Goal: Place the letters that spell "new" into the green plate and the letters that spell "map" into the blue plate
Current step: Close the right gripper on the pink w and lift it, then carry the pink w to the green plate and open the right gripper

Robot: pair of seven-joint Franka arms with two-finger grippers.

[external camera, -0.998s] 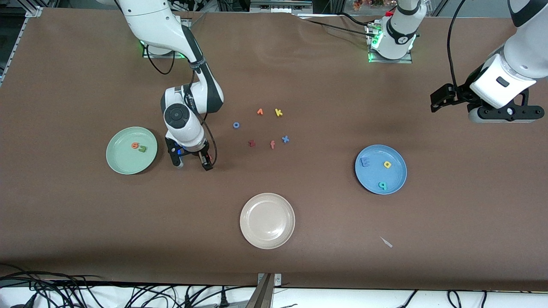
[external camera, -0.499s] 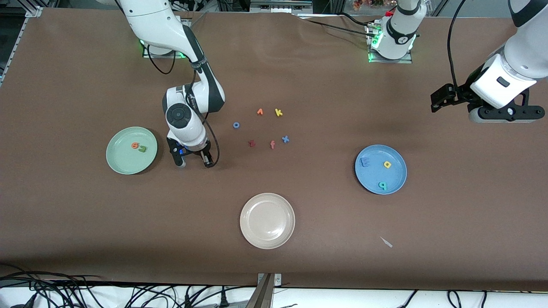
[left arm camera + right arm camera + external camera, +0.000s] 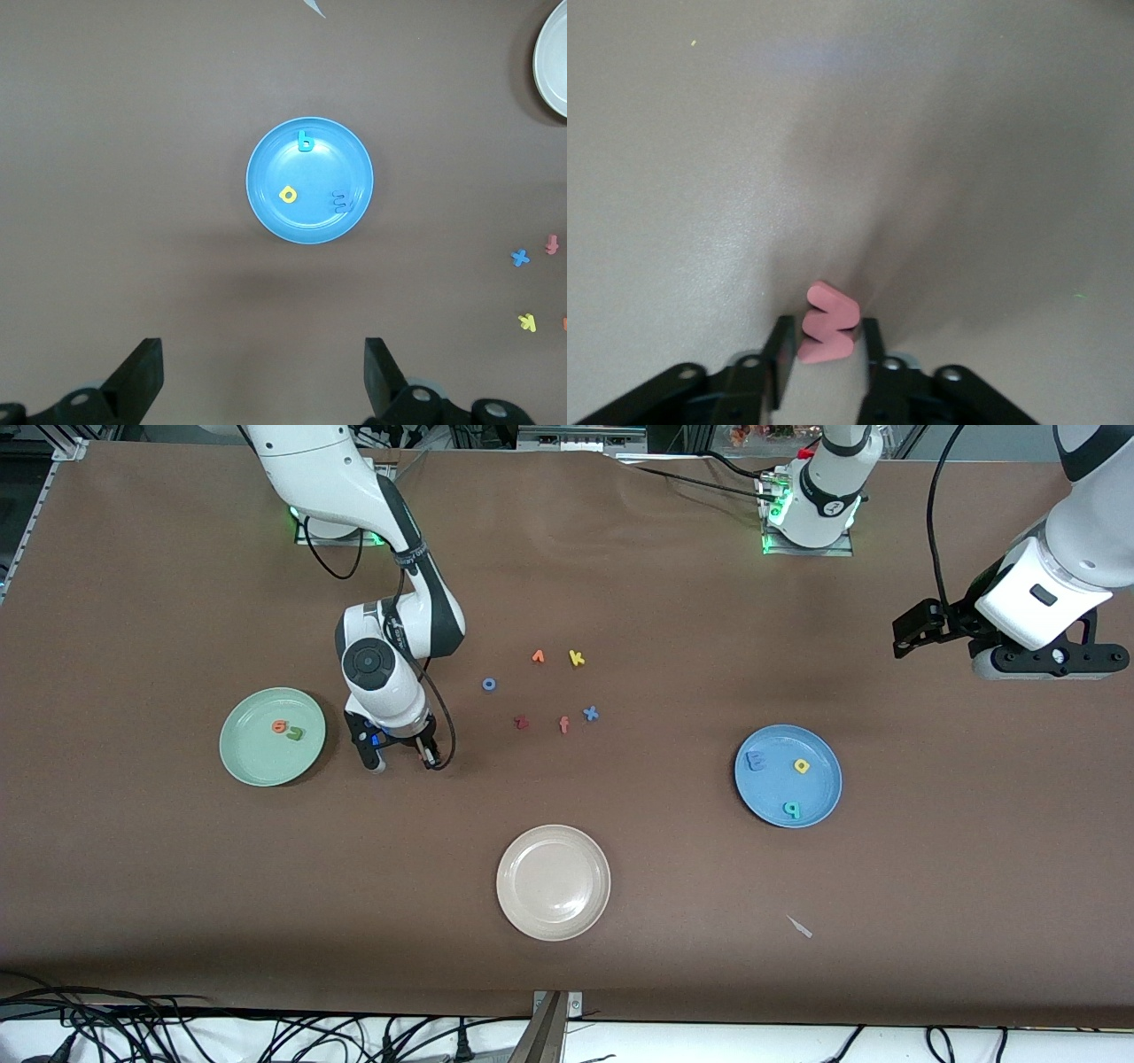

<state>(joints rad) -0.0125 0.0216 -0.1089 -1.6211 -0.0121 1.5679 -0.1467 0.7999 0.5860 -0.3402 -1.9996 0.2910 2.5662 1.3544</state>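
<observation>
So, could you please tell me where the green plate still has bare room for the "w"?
The green plate is bare on its half nearer the front camera and along its rim. The orange "e" and green "n" crowd the part toward the right pincer, which is closing on the "w" beside the plate. The left pincer waits open above the blue plate.

Bright, even overhead light; soft shadows, no blur.

The green plate (image 3: 272,736) holds two letters, the blue plate (image 3: 788,776) three, loose letters (image 3: 551,691) between them.
</observation>
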